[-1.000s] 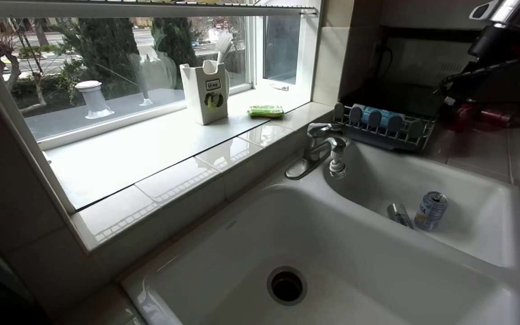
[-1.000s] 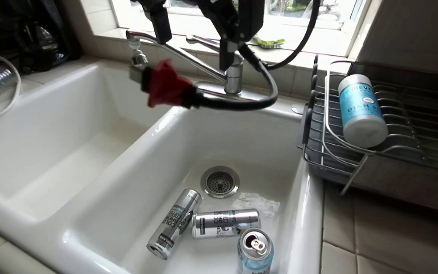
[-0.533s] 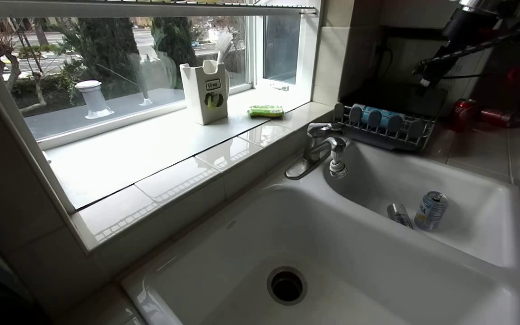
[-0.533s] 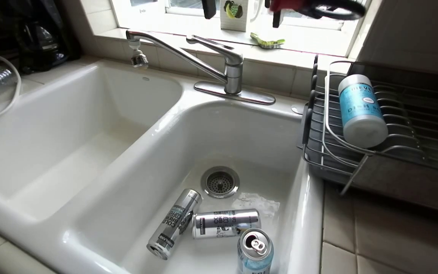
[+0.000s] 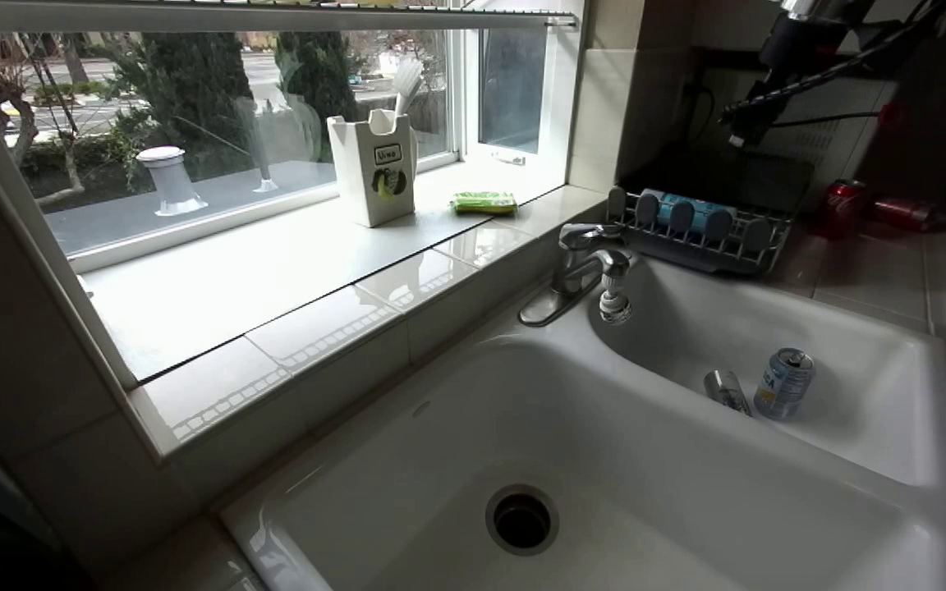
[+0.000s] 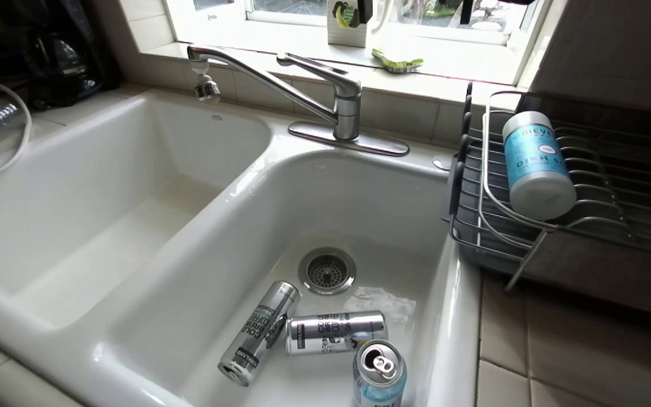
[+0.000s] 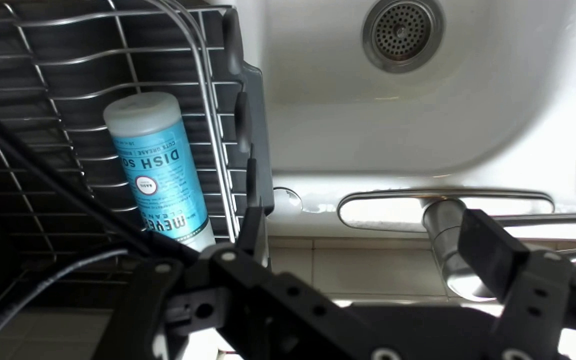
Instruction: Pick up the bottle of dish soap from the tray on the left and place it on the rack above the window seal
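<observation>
Two basins make up the white sink (image 6: 167, 251), and the worst trouble I foresee is a drop into it: the wire tray (image 7: 260, 140) stands on the counter (image 6: 580, 339) just beside one basin, the bottle (image 7: 163, 172) lies just inside the tray's sink-side edge, and smooth round plastic could slip from an off-centre grip and land on the cans (image 6: 337, 332). Next comes the rack (image 5: 292, 13), high over the window ledge (image 5: 333, 328); a round bottle may roll or tip on its thin bars if let go unevenly. A lesser risk sits at the tray itself: closing too low could catch wires along with plastic, or the black cable (image 7: 63, 182) could snag on the prongs (image 7: 242, 122) along that edge. The hand (image 7: 370, 237) is spread wide and holds nothing, with the bottle outside its gap; squeezing now would probably miss.

The bottle lies on its side across the wires, slightly askew, base toward the edge farthest from the window ledge. Its body is stout, cloudy, whitish plastic; whether a cap is on, I cannot tell. A blue label wraps it, with dark lettering including "DISH" and, smallest, a white dot in a thin dark ring.
</observation>
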Robot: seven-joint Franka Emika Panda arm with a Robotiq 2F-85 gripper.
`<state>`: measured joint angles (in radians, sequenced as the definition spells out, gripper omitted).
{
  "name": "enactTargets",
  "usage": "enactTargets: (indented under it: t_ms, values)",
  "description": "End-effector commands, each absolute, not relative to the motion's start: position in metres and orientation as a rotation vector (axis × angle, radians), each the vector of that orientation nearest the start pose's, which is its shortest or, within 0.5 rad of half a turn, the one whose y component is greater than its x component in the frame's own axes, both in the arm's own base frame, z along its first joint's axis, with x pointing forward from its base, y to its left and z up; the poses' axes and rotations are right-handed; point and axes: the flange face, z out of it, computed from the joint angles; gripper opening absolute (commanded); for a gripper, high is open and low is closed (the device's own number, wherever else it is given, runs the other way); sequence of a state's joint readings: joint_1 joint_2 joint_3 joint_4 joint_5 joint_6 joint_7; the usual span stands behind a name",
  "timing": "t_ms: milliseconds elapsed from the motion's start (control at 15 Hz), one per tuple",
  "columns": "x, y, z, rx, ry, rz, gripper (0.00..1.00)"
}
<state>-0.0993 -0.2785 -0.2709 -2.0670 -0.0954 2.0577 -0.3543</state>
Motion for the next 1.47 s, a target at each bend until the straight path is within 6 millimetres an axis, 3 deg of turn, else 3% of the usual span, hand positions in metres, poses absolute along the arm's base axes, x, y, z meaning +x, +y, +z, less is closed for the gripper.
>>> enactTargets:
  t_ms: [0, 133, 800, 1400]
  values:
    - [0.461, -0.198, 0.572, -3.225, -0.029, -0.384, 1.00]
    - [0.461, -0.198, 0.572, -3.225, -0.029, -0.384, 1.00]
    - [0.523, -0.232, 0.570, -3.297, -0.231, -0.416, 1.00]
    - [0.564, -0.279, 0.539, -3.296, -0.260, -0.351, 1.00]
